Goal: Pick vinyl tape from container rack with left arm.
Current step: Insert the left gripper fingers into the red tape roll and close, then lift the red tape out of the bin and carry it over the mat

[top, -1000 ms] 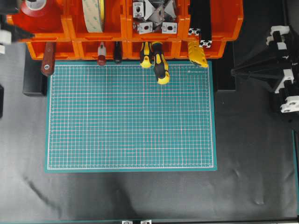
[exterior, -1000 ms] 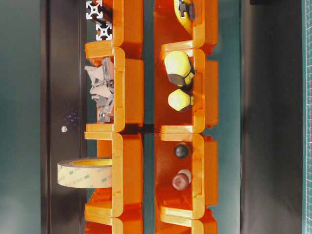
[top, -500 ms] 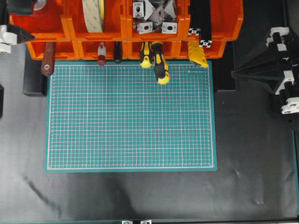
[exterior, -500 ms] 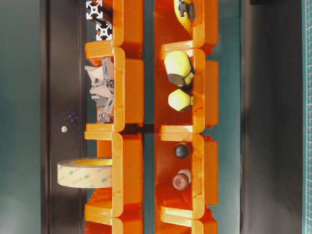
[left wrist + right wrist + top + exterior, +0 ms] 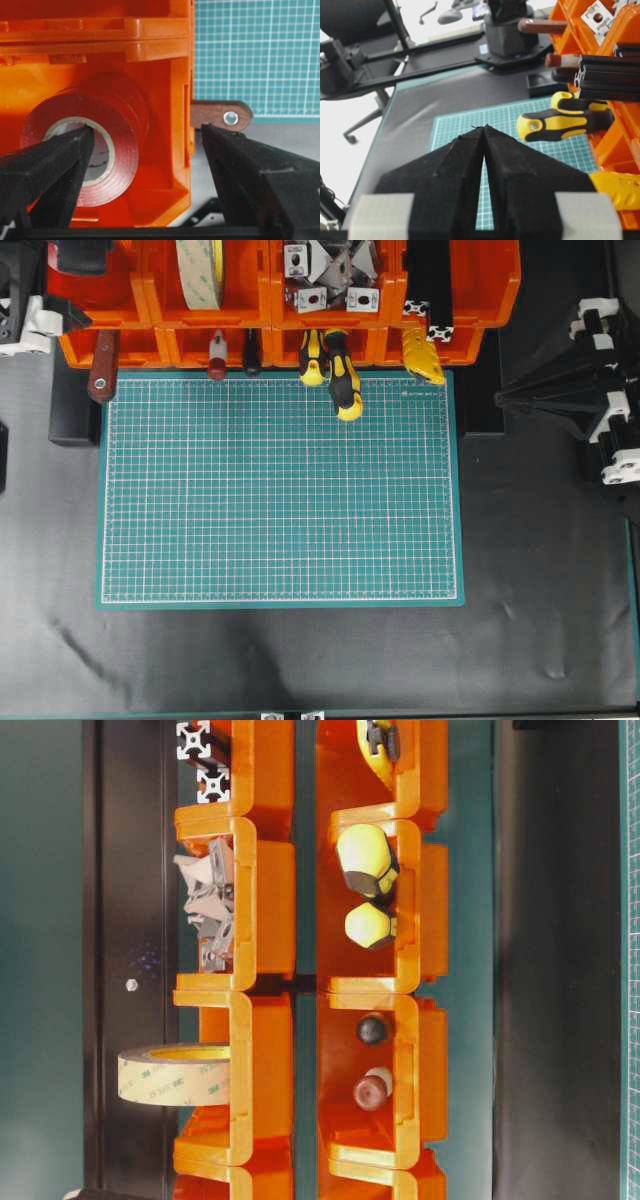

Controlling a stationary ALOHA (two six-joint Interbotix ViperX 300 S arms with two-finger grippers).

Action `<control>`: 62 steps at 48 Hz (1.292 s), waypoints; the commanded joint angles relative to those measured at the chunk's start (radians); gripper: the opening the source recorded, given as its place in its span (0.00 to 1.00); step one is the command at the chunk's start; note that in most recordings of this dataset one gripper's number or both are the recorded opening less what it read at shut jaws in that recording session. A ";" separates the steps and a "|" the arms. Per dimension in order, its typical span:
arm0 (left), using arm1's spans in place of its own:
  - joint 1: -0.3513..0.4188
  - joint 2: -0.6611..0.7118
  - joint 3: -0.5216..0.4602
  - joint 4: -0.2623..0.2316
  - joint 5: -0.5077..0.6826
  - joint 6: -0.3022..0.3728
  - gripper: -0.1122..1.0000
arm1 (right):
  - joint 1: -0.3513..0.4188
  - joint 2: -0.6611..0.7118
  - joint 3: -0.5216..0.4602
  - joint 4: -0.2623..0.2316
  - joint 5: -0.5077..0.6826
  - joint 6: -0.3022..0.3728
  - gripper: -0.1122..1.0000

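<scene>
In the left wrist view we see the left gripper (image 5: pixel 145 170) with its jaws spread wide, one finger (image 5: pixel 50 170) crossing the face of the vinyl tape (image 5: pixel 117 135), the other outside the bin wall, low at the right of the frame. The red roll lies flat inside the end bin of the container rack (image 5: pixel 165 45), left of centre. Beyond the bin, a brown tool handle (image 5: pixel 220 114) lies before the green cutting mat (image 5: pixel 255 55). In the right wrist view, the right gripper (image 5: pixel 485 131) has its jaws pressed together, holding nothing.
</scene>
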 commanded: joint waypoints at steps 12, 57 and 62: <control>0.005 -0.006 -0.011 0.002 0.000 0.005 0.77 | 0.003 0.009 -0.023 0.002 -0.011 0.002 0.10; -0.029 -0.052 -0.252 0.000 0.040 0.057 0.27 | 0.015 0.003 -0.025 0.002 -0.012 0.003 0.10; -0.094 -0.078 -0.275 -0.002 0.046 0.002 0.27 | 0.015 0.003 -0.025 0.002 -0.012 0.002 0.10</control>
